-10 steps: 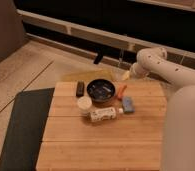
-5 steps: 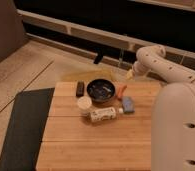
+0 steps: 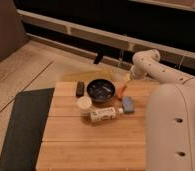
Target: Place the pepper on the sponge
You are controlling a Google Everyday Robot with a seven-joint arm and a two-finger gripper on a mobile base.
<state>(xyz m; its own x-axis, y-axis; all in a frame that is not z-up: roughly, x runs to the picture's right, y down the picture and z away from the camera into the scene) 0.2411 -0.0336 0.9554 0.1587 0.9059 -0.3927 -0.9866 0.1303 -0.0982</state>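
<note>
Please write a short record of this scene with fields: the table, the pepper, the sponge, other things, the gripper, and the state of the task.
surface: light wooden slat table
pepper: small orange-red curved pepper, lying on the table just right of the dark round bowl
sponge: blue-grey rectangular sponge, nearer the camera than the pepper, nothing on it
other things: small black rectangular block; white labelled bottle on its side; small white round container
gripper: gripper open, empty, just behind the pepper
task state: pepper not yet on sponge
</note>
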